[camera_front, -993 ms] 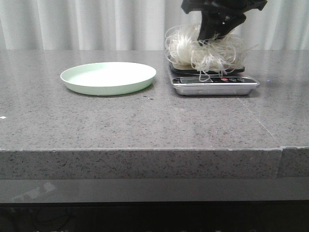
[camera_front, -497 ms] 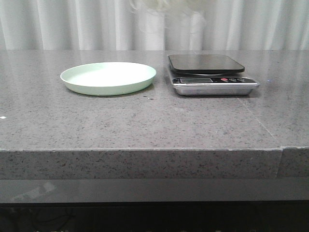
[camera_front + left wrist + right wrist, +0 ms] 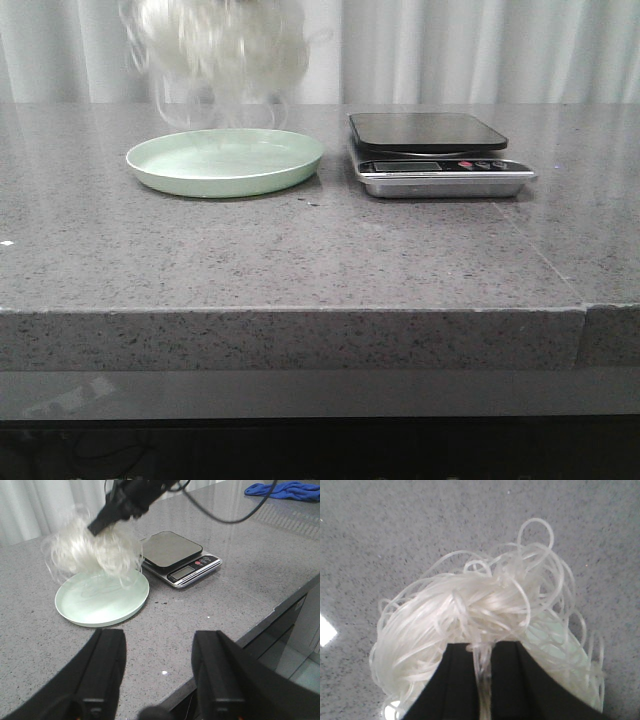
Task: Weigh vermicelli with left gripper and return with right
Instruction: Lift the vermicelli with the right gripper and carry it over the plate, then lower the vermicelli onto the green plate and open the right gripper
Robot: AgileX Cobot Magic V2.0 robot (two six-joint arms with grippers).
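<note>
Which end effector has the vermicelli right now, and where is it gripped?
The right end effector pinches the vermicelli at its top edge; the left end effector is open, empty.

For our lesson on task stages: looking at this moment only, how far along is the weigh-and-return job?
Weighing looks finished: the scale stands bare. In hand: the right gripper is shut on the vermicelli, holding it in the air above the green plate. The left gripper is open and apart from it. Left: lower the noodles onto the plate and release.
</note>
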